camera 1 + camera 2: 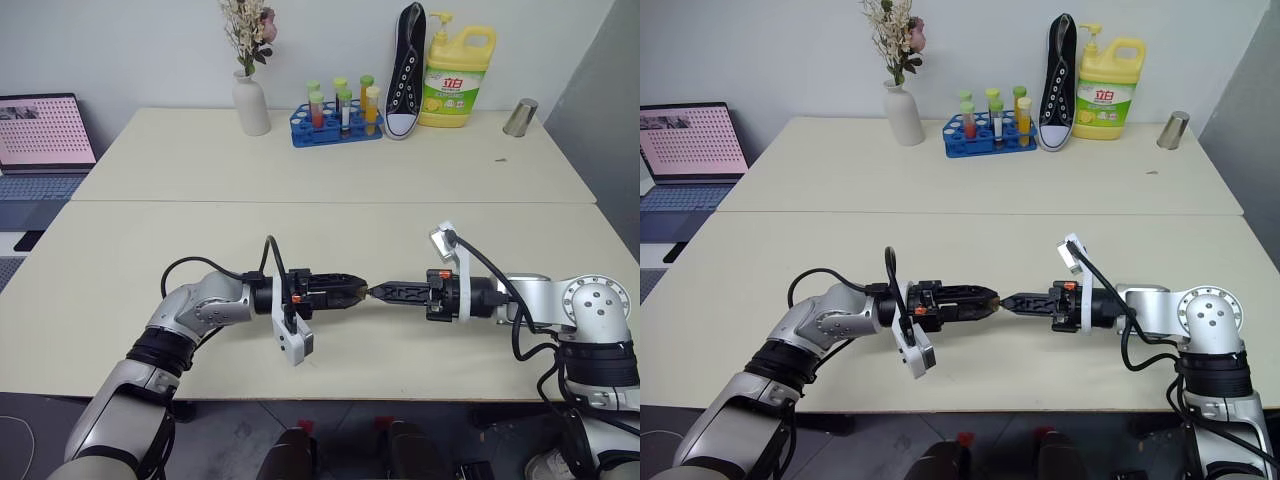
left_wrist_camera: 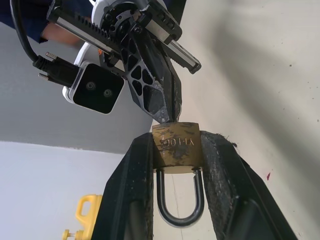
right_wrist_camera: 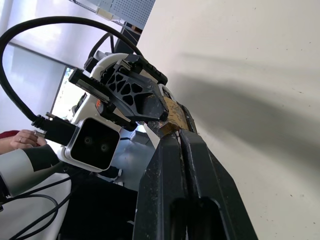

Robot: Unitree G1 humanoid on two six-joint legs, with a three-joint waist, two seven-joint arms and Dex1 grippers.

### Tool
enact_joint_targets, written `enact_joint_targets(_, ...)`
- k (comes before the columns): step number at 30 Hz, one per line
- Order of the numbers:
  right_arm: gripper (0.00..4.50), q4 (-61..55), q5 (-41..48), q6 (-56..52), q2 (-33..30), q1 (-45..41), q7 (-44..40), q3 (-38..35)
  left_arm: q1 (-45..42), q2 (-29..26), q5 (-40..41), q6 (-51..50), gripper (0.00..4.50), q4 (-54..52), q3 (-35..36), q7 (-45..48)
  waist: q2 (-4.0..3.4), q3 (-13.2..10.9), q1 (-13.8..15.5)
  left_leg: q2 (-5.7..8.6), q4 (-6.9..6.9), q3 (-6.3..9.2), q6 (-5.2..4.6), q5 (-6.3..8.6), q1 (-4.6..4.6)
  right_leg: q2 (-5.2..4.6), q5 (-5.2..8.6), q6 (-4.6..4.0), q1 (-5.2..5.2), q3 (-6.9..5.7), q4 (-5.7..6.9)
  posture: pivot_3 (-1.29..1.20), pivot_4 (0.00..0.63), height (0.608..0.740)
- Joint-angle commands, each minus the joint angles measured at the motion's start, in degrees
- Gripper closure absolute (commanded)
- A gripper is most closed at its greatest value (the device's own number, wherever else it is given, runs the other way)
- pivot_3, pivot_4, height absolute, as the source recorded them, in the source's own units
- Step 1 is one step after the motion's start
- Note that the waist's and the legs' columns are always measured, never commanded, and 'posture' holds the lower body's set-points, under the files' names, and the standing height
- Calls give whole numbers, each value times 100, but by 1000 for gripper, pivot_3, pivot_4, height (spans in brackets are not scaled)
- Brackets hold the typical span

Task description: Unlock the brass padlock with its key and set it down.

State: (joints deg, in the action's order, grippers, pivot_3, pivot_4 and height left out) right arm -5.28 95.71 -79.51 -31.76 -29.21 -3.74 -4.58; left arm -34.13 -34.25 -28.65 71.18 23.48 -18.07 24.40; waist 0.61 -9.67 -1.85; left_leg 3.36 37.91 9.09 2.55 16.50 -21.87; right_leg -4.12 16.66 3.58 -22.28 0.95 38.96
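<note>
Brass padlock [image 2: 176,148] clamped between the left gripper's [image 1: 352,291] jaws, shackle popped open, held above the desk [image 1: 320,225] near its front edge. Right gripper [image 1: 384,292] tip to tip against it, jaws pressed together at the lock's keyhole end; key itself too hidden to make out.
</note>
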Motion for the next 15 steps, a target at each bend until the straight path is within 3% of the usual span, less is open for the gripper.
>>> enact_joint_targets(1, 4500, -375, 134, 133, 27, -141, -193, 154, -82, 0, 12, -48, 3533, -22, -63, -68, 0, 0, 1, 0, 0, 0, 0, 0, 0, 0, 0, 0, 0, 0, 0, 0, 150, 740)
enact_joint_targets(2, 4500, -446, 17, 150, 0, -136, -274, 169, -79, -1, 37, -61, 3533, -19, -69, -65, 0, 0, 0, 0, 0, 1, 0, 0, 0, 0, 0, 0, 0, -1, 0, 0, 150, 740)
enact_joint_targets(5, 3570, -596, -210, 279, -37, -104, -420, 179, -64, -16, 99, -87, 3533, -34, -86, -51, 0, 0, 0, 0, 0, 1, 0, 0, 0, 0, 0, 0, 0, -1, 0, 0, 150, 740)
enact_joint_targets(12, 1103, -1618, -2978, 1754, -1097, 195, -2625, 692, -32, -26, 355, -300, 3533, -24, -125, -31, -3, -1, 4, 3, 1, 2, -1, 0, -4, 0, 1, 2, -1, -5, -5, 0, 150, 740)
enact_joint_targets(15, 1057, -1904, -4030, 2645, -1285, 491, -3226, 1039, -22, -51, 461, -303, 3533, -58, -180, 12, -3, -2, 4, 2, 0, 3, -1, 0, -3, 0, 2, 2, -1, -8, -4, 0, 150, 740)
